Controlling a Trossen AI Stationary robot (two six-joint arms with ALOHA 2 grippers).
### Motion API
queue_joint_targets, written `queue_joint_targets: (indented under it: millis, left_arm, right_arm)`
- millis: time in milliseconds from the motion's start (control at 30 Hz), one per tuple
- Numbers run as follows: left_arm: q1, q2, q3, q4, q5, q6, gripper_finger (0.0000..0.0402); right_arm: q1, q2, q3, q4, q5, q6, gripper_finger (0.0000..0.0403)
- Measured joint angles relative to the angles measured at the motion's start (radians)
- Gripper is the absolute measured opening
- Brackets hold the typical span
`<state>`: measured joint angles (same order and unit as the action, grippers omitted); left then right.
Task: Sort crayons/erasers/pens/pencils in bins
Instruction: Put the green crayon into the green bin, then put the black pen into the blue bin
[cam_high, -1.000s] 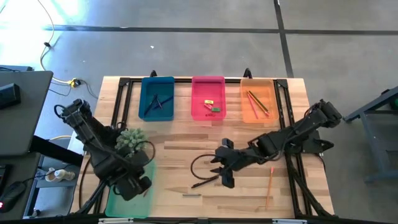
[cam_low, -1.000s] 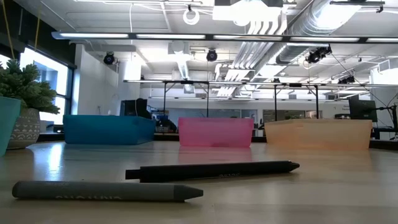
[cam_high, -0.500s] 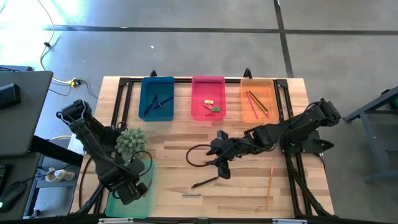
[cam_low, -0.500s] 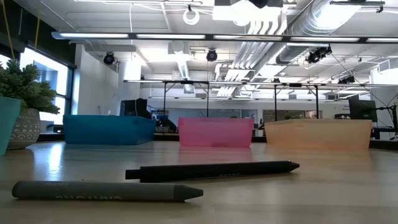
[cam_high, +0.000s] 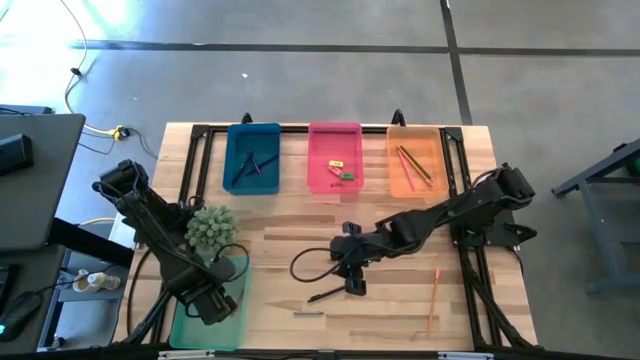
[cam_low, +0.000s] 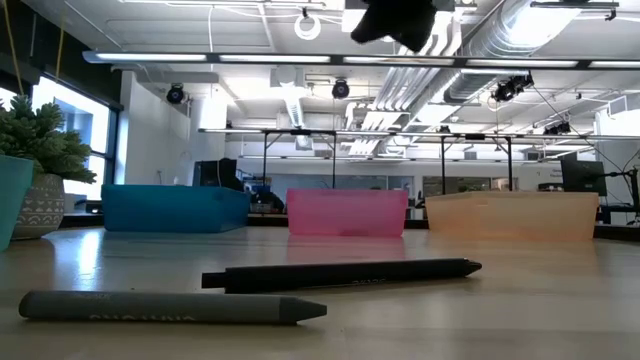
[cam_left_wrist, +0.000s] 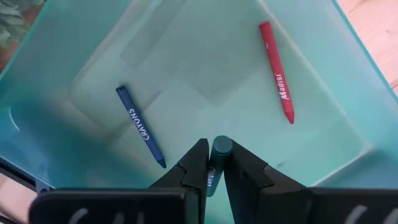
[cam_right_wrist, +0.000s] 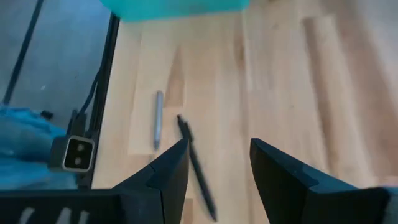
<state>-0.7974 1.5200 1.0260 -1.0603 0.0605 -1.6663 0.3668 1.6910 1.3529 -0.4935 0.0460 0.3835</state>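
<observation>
My left gripper points down into the light green bin at the table's near left and is shut on a dark teal crayon. A blue crayon and a red crayon lie flat on the bin's floor. My right gripper hangs open above the middle of the table, over a black pen, and shows at the top of the low view. The pen and a grey crayon lie flat on the wood. My left gripper pinches the dark teal crayon between its two fingers, coming from above and pointing down. The crayon runs along the fingers, and its end sticks out past the fingertips toward the bin's floor. Whether that end touches the floor I cannot tell.
The blue bin, pink bin and orange bin stand in a row at the far edge. A potted plant stands just beyond the green bin. An orange pencil lies at the near right.
My left gripper has sunk into the green bin with the crayon. My right gripper has come down and a little toward the table's left, over the black pen; it now shows at the top of the low view. The pen and the grey crayon have not moved.
</observation>
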Motion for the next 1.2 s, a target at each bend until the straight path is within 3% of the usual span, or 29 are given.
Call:
queue_joint_targets:
  millis: [533,767,1200]
  left_arm:
    - [0.011,0.0,0.0,0.022,0.02,0.002,0.0114]
    - [0.046,-0.003,0.04,0.022,0.031,0.081,0.011]
    - [0.119,-0.038,0.226,0.006,-0.005,0.262,0.0102]
  right_arm:
    - [0.032,0.108,0.0,0.0,-0.055,-0.056,0.0162]
    - [0.047,0.119,0.0,-0.013,-0.054,-0.097,0.0162]
    - [0.046,0.187,0.0,-0.131,-0.031,-0.097,0.0162]
